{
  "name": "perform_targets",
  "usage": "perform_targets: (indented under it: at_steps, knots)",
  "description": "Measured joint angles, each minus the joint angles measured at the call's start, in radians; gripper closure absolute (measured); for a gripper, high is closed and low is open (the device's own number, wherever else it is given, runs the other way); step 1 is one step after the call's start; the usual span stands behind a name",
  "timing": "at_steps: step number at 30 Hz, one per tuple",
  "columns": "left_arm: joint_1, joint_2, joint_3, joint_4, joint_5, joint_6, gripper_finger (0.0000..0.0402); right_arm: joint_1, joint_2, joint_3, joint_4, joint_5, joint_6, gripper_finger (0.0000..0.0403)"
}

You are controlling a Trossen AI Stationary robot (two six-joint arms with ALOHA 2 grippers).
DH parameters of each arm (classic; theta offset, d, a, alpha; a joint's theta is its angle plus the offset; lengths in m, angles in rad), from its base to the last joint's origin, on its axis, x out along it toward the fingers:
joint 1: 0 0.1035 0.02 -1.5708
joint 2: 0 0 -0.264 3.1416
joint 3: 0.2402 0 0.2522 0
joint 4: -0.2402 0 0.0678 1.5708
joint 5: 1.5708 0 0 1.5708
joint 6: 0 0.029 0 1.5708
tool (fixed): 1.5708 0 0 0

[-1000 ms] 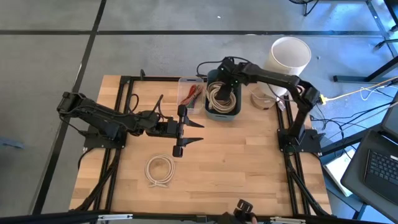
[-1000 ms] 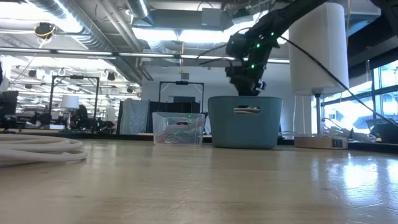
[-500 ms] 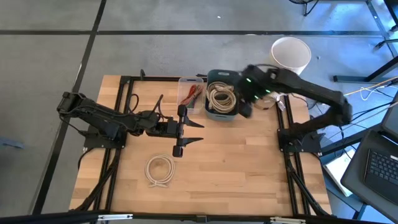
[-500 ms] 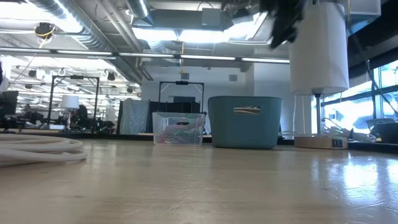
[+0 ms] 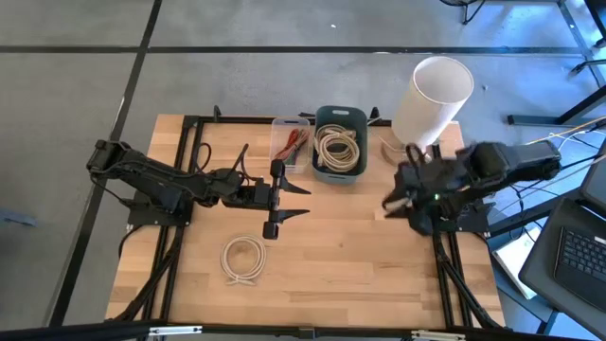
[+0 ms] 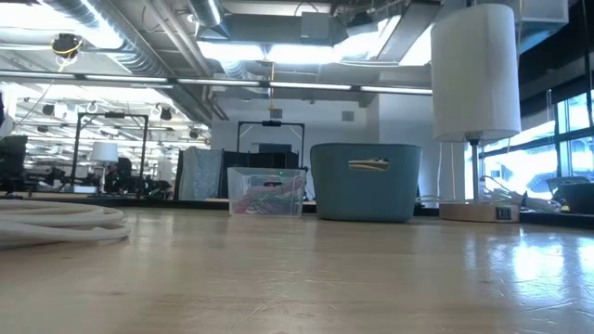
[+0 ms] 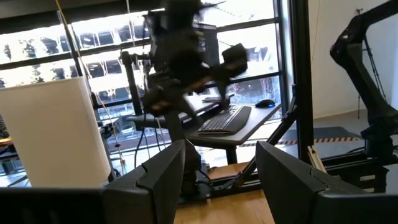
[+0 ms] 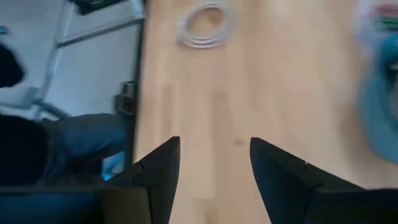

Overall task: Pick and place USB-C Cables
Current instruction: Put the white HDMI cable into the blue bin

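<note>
One cream coil (image 5: 244, 260) lies alone on the table (image 5: 360, 256), at about eight o'clock from the right gripper (image 5: 398, 204) and well apart; we see its fingers spread, empty. More coils fill the teal bin (image 5: 340, 142). The left gripper (image 5: 289, 208) waits, released.

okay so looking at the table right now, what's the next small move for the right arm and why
Probably settle the right pincer back on its own side, leaving the left one the loose cream coil lying alone on the wooden table. Its fingers are open and empty, hovering near the right edge, while the teal bin already holds coiled cables. The left pincer sits open at mid-table, also empty, so that arm can take it.
</note>
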Motion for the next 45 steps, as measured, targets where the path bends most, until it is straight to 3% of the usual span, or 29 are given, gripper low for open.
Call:
perform_targets:
  at_steps: [6,12,17,23,28,32,35,41,45]
  knots:
    - [0.000,0.000,0.000,0.000,0.000,-0.034,0.0210,0.212,0.011,-0.251,0.340,0.033,0.087,0.0205]
    - [0.000,0.000,0.000,0.000,0.000,-0.181,0.0210,0.319,0.052,-0.510,0.818,0.109,0.077,0.0213]
    - [0.000,0.000,0.000,0.000,-0.004,-0.282,0.0210,0.323,0.080,-0.625,1.126,0.266,-0.093,0.0229]
    - [0.000,0.000,0.000,-0.065,-0.001,-0.386,0.0210,0.306,0.081,-0.646,1.356,0.451,-0.454,0.0236]
    - [0.011,0.000,0.000,-0.237,0.181,-0.472,0.0210,0.286,0.081,-0.646,1.436,0.455,-0.622,0.0236]
    - [0.017,-0.003,0.000,-0.444,0.355,-0.679,0.0210,0.271,0.081,-0.646,1.423,0.456,-0.627,0.0236]
    - [0.008,-0.005,0.000,-0.619,0.421,-0.781,0.0210,0.267,0.081,-0.647,1.414,0.455,-0.627,0.0237]
    - [-0.048,0.001,0.000,-1.063,0.352,-0.763,0.0210,0.265,0.081,-0.647,1.414,0.455,-0.627,0.0237]
    - [-0.083,0.002,-0.001,-1.226,0.266,-0.817,0.0210,0.265,0.081,-0.647,1.403,0.454,-0.623,0.0237]
